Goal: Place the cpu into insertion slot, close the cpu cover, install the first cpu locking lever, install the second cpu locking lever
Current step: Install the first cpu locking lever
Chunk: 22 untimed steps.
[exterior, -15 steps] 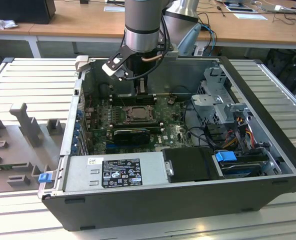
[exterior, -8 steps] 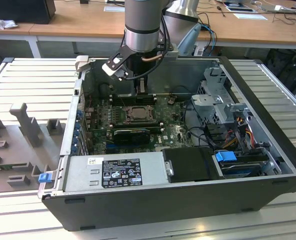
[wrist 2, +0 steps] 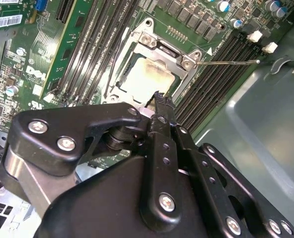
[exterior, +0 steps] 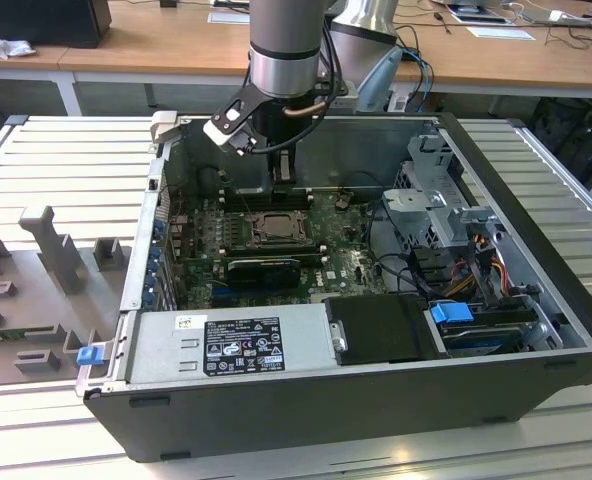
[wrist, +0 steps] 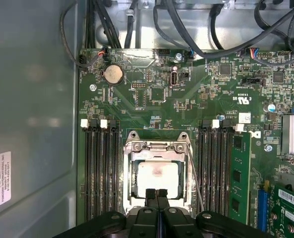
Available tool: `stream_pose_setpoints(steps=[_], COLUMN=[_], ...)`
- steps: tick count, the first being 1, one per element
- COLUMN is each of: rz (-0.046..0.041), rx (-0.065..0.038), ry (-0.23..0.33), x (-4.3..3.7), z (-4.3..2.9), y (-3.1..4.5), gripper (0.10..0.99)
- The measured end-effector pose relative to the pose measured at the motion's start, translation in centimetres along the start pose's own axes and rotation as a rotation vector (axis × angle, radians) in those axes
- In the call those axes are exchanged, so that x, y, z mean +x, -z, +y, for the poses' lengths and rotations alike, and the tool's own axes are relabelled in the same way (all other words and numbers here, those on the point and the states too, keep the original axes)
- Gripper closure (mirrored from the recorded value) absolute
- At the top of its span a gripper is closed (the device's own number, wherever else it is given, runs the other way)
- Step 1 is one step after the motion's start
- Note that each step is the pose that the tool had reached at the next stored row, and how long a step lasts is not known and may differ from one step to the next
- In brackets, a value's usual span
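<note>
The cpu (wrist: 157, 178) shows its pale face inside the insertion slot (wrist: 133, 186) on the green motherboard, also seen as the cpu (wrist 2: 144, 79) in the second wrist view. The silvery cpu cover (wrist: 154, 148) lies flat around it, its window framing the chip. One thin wire locking lever (wrist: 195, 178) runs along one side of the socket, and the rod (wrist 2: 229, 62) of a second one sticks out past the memory slots. My gripper (wrist: 157, 194) hovers just above the socket's edge with its black fingers pressed together and nothing between them. In the exterior view the gripper (exterior: 282, 183) hangs over the socket (exterior: 274, 226).
Black memory slots (wrist: 100, 168) flank the socket on both sides. A green card (wrist: 240, 178) stands beside them. The case holds a power supply (exterior: 231, 345), a drive cage (exterior: 441, 205) and loose cables (exterior: 481, 265). Grey case walls (wrist: 33, 124) close in the space.
</note>
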<state>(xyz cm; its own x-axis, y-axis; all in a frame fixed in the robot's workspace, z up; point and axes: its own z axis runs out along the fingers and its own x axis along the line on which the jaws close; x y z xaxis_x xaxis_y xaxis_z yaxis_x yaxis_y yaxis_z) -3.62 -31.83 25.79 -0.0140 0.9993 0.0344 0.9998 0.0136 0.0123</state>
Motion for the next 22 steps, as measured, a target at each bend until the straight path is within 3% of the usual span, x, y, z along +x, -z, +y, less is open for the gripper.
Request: stream_pose_setpoints(steps=[3,6,15,22], rz=[-0.0001,0.0009,0.0024,0.003], rx=[0.001,0.004,0.008,0.01], ry=[0.018,0.107,0.229,0.278], x=[0.0,0.0,0.0,0.0], z=[0.0,0.0,0.0,0.0], y=[0.02,0.03,0.01,0.01], gripper=[0.98,0.98,0.98,0.98])
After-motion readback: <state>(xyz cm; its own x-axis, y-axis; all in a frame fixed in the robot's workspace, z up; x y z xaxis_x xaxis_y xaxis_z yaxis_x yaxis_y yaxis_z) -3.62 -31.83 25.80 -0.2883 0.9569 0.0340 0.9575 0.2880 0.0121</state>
